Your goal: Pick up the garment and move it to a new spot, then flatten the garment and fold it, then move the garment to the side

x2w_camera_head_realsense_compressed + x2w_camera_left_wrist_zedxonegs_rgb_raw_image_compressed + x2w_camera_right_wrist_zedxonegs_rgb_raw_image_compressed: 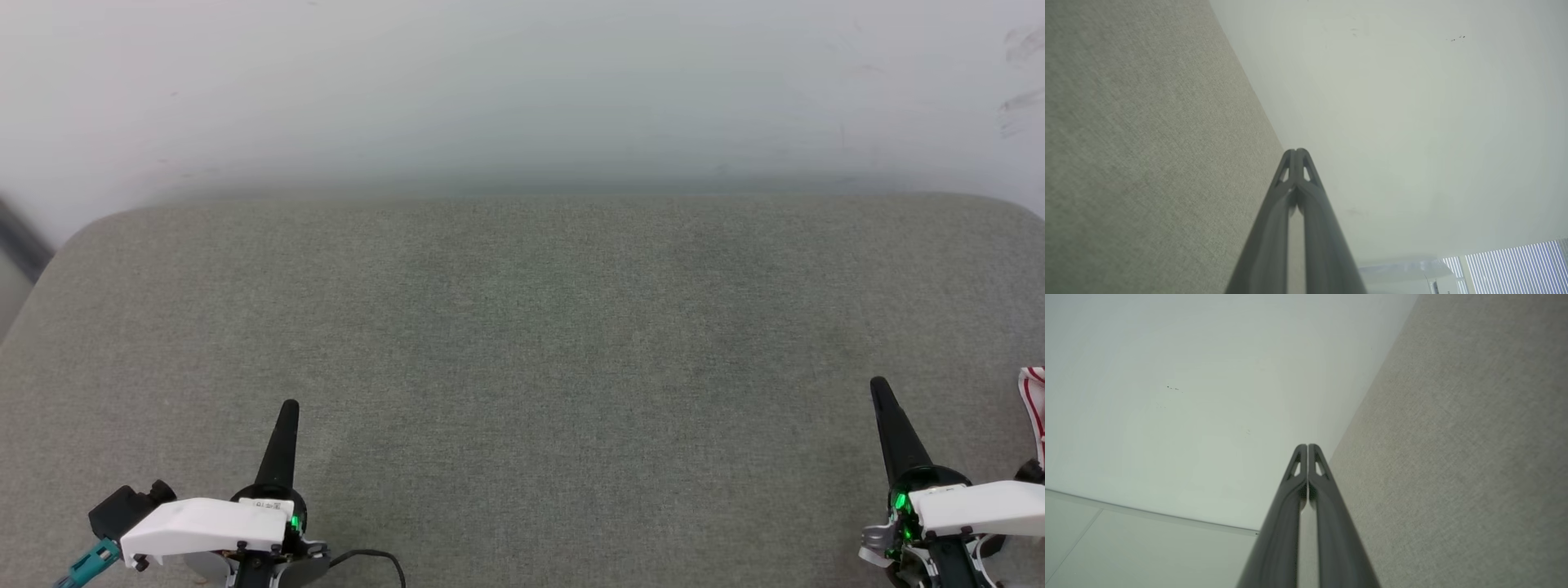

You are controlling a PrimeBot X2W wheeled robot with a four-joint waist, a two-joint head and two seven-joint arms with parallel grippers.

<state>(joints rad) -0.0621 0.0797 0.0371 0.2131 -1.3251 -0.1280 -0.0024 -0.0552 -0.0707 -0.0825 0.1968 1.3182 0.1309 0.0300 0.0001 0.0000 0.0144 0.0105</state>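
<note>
Two grippers are seen low in the head view, set over a grey-green padded surface [522, 343] that is backed by a pale wall [522, 90]. The left gripper [289, 406] is clenched, its two dark fingers pressed into a single spike pointing away from the robot, and nothing is held between them. The right gripper [879, 384] is clenched in the same way, leaning slightly to its left, and it is empty too. In the left wrist view the fingers [1269, 237] are shown meeting at the tips, with the woven surface to their left and the wall to their right; slatted blinds [1515, 265] are made out low on their right. In the right wrist view the fingers [1331, 539] are likewise closed tip to tip, with the wall on their left and the woven surface on their right. A small strip of the shirt [1035, 408] is seen at the right-hand edge of the head view: red-and-white striped trim, placed just to the right of the right gripper, beside its white wrist housing, and well apart from the left gripper. Whether the trim touches that housing cannot be told. A thin black cable [377, 559] is curled on the surface just right of the left gripper's base, and a teal plug [88, 563] is seen at the left of its wrist. Green lights are lit at the base of each gripper.
</note>
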